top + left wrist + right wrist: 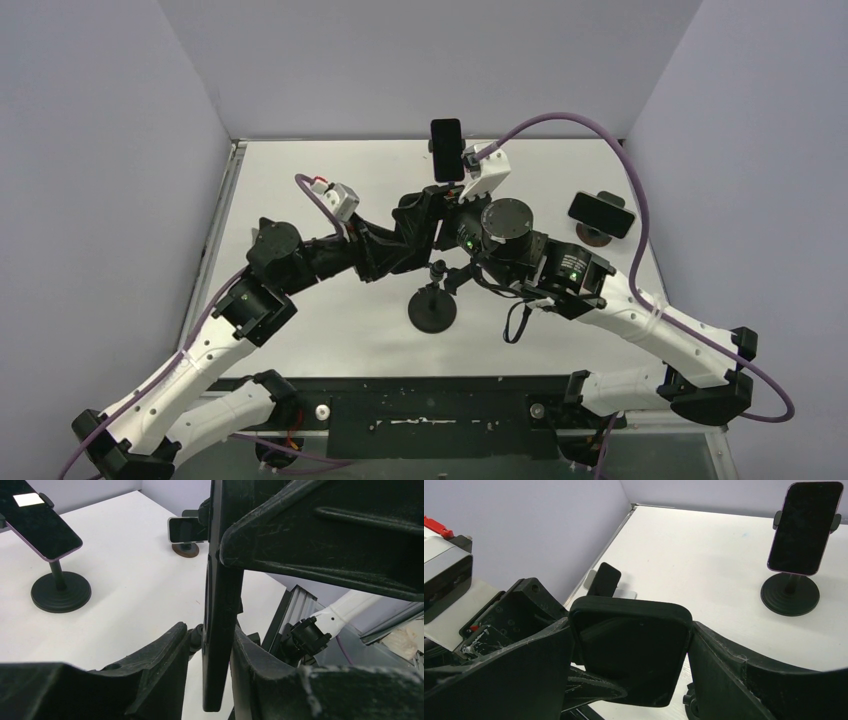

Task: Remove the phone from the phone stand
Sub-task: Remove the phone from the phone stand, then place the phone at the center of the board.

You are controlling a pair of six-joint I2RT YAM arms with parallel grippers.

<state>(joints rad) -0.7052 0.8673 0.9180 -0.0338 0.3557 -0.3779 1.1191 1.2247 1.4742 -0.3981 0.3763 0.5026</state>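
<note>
The white table [320, 340] carries a phone stand [432, 312] with a black round base near its middle, toward the near edge. A second stand [790, 596] with the same kind of black round foot is standing farther back, and a third stand [597, 236] with a brown round foot is at the right side. Close to the left wall a small pale holder [623, 594] rests on the surface too.
</note>
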